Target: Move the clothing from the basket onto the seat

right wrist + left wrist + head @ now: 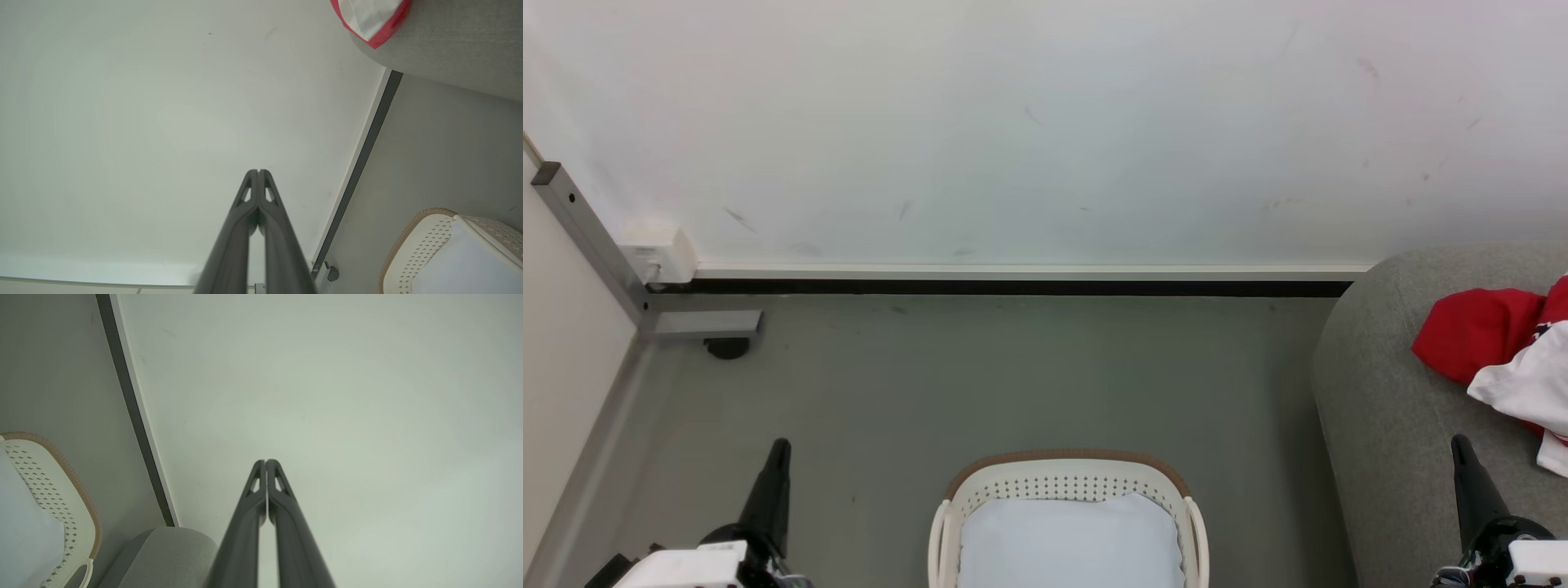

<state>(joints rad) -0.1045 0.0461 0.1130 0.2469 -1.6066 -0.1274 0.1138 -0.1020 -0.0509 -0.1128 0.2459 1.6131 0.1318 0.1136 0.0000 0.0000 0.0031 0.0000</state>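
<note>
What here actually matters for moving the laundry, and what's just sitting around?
Part of the job: red clothing, lying on the grey seat; white basket on the floor.

Just there: white cloth inside the basket; grey metal frame by the wall; small white box low on the wall.

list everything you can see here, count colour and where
clothing: one heap, red and white, on the sofa
basket: one, white with brown rim, on the floor, front centre
liner: one, pale white, inside the basket
sofa: one, grey, right edge
wall: one, white, at the back
floor: one, grey
skirting: one, white over black, foot of the wall
frame: one, grey metal, far left
left pincer: one, dark, shut, lower left
right pincer: one, dark, shut, lower right
</note>
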